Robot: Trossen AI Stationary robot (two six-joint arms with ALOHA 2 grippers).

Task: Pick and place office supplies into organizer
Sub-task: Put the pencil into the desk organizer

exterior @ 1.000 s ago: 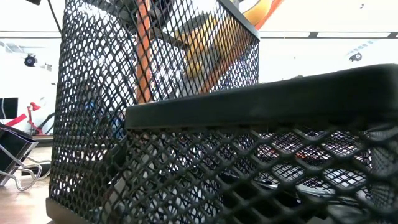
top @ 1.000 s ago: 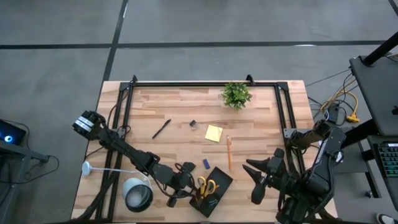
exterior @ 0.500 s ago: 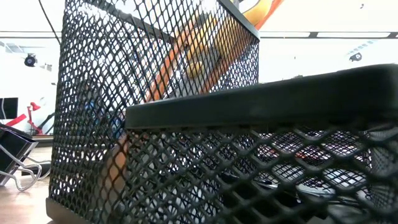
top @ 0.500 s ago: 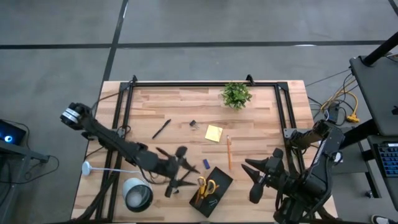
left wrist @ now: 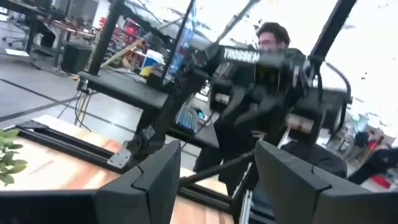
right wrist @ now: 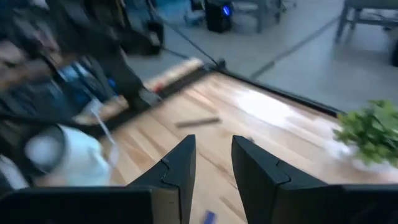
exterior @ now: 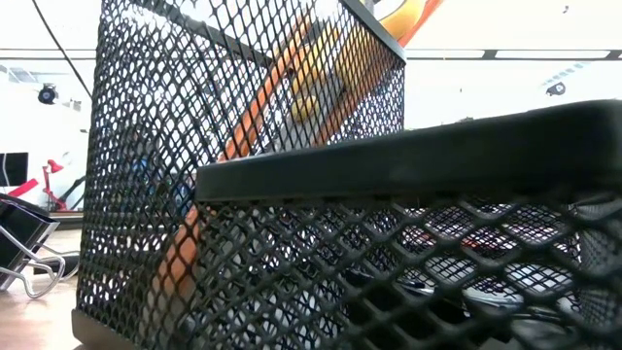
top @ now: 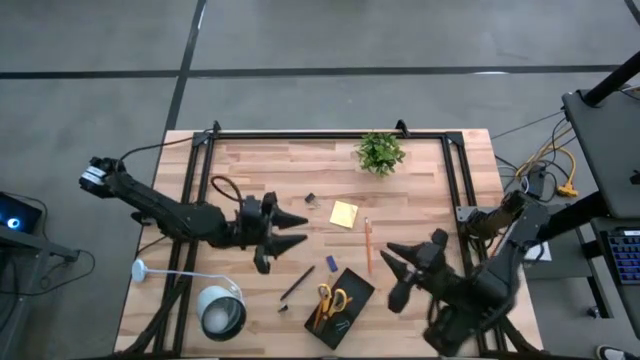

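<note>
Black mesh organizer (top: 341, 306) (scissors (top: 330, 298) inside)

From where I stand, the only lettering I can make out is white print along the dark upper link of the other robot arm (left wrist: 249, 59), seen in the left wrist view; it seems to read "TROSSEN", though it is blurred. Nothing else carries readable words or numbers.
</note>
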